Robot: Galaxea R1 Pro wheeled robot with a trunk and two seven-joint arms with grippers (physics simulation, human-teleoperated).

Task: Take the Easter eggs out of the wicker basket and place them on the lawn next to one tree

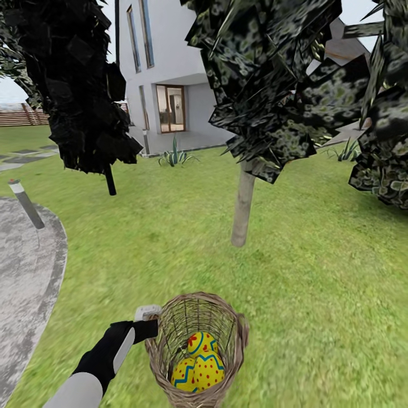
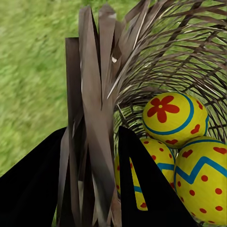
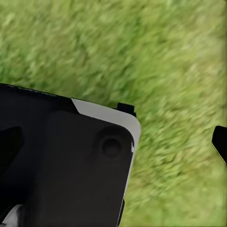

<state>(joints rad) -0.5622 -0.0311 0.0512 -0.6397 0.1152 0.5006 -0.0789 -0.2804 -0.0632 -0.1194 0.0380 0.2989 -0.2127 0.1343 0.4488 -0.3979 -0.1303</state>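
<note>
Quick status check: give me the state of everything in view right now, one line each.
wicker basket: upright, rim gripped by the left tool.
Easter eggs: in the basket, touching each other.
left tool: shut on the basket rim, one finger inside, one outside.
tree: upright on the lawn, no eggs beside it.
right tool: state unclear.

The left arm [image 1: 93, 368] is showing at about seven o'clock in the head view, wearing a pale grey-white shell on its lower length and a matte black casing nearer the wrist, with a narrow white stripe running along the black part. A small white rounded block is sitting at the wrist end. The left gripper [image 2: 92, 189] is presenting two flat black fingers [image 2: 33, 184] in its wrist view. In the right wrist view a dark charcoal housing [image 3: 80, 170] is showing rounded corners, a white edge trim and one round recessed screw [image 3: 111, 147].
</note>
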